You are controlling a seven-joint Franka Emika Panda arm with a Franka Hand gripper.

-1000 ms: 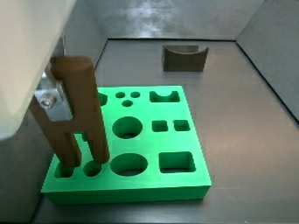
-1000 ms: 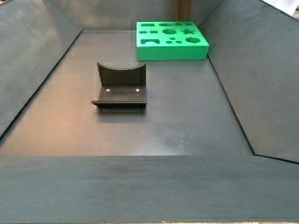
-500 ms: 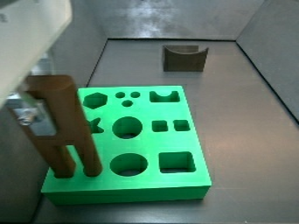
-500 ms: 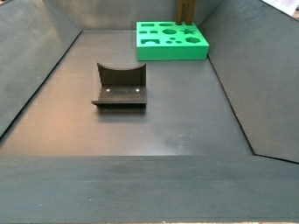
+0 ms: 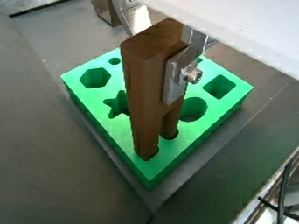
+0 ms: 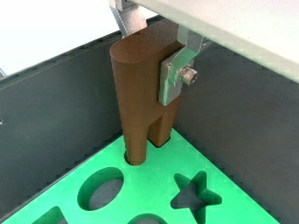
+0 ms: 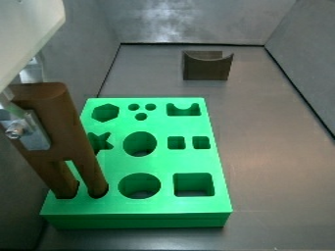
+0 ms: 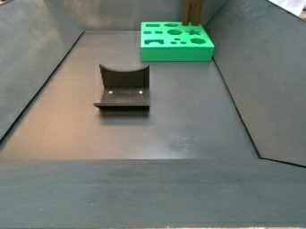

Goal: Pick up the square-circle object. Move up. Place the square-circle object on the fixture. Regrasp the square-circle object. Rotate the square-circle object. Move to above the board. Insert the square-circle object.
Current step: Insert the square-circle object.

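Peg [image 7: 59, 137], the square-circle object, stands upright at the left corner of the board [image 7: 157, 191], its lower end hidden in a hole. Much of the gripper [image 7: 16, 125] is cut off at the picture's edge. Since half a second ago it has sunk lower. Silver fingers [image 5: 184, 66] clamp the peg's upper part. The fixture [image 7: 206, 64] stands well apart, behind the board.

square-circle object [image 5: 149, 92]: brown, wood-like, smooth matt | board [image 7: 197, 204]: bright green, plastic-looking, smooth, slight sheen | gripper [image 6: 152, 61] at the board's corner, clamped on the peg: flat brushed silver metal fingers [image 6: 179, 72] | fixture [image 8: 121, 92]: dark, matt | floor [image 8: 167, 125]: dark grey, dull, faintly scuffed
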